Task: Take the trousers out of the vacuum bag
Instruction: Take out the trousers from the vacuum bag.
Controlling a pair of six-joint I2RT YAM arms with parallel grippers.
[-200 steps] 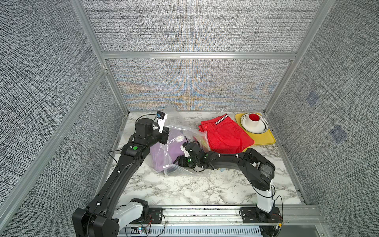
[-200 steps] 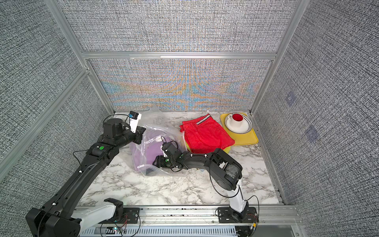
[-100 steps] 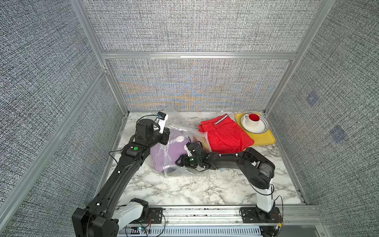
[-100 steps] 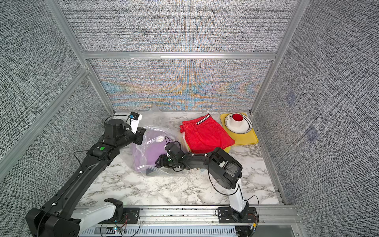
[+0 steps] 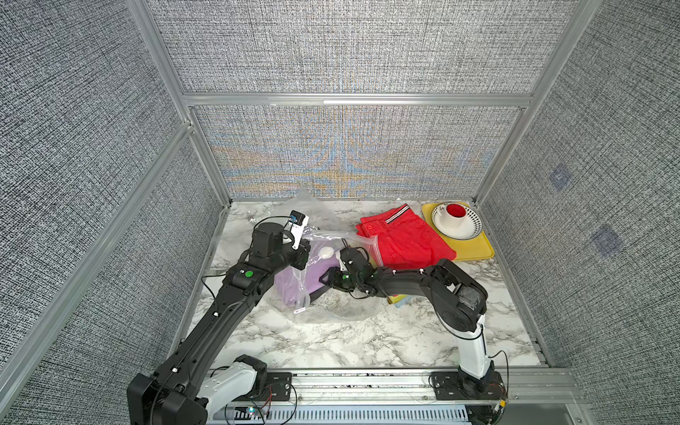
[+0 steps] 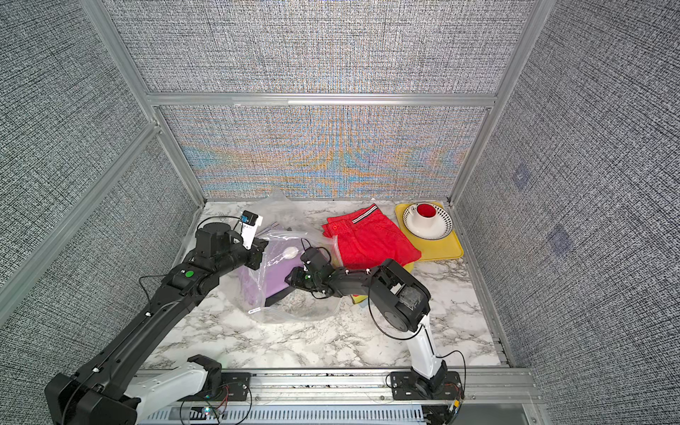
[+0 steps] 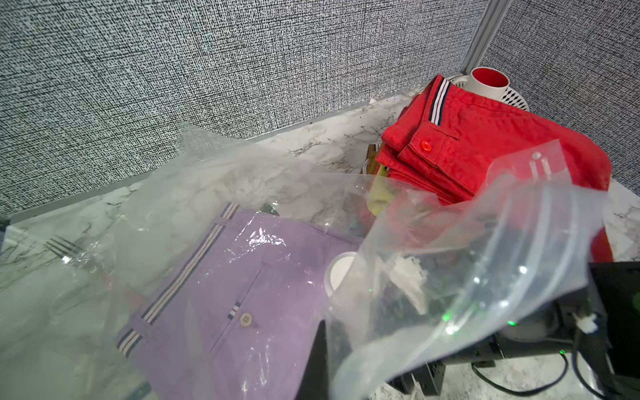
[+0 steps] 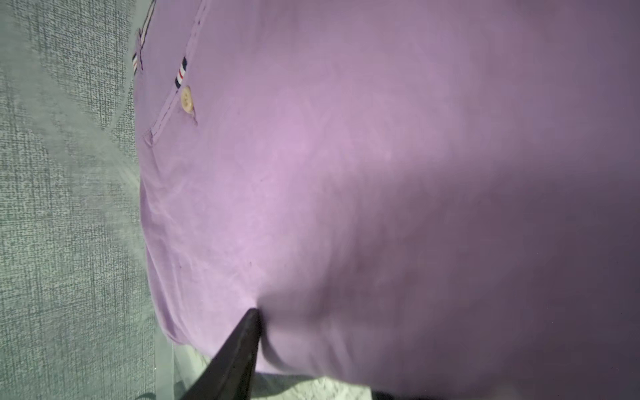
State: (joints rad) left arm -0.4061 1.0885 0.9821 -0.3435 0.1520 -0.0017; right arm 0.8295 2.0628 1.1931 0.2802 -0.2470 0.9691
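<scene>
The clear vacuum bag (image 5: 333, 312) (image 6: 298, 312) lies left of centre, its white valve disc (image 5: 326, 252) on top. Lilac trousers (image 5: 316, 276) (image 7: 221, 311) are inside it. My left gripper (image 5: 301, 255) (image 6: 257, 254) is shut on the bag's upper film, holding the mouth up. My right gripper (image 5: 329, 282) (image 6: 294, 279) reaches into the mouth. One of its fingers (image 8: 242, 339) presses a crease into the lilac cloth (image 8: 311, 156); the other finger is hidden by the cloth. Folded red trousers (image 5: 401, 239) (image 7: 485, 138) lie outside the bag on the right.
A yellow tray (image 5: 478, 250) with a white bowl and red cup (image 5: 458, 220) stands in the back right corner. Yellow and light blue cloth (image 5: 399, 298) peeks out under the right arm. The booth walls close in on three sides.
My right gripper has slid a little towards the back inside the bag and its jaws have narrowed onto the lilac cloth. The left arm has sunk a little.
</scene>
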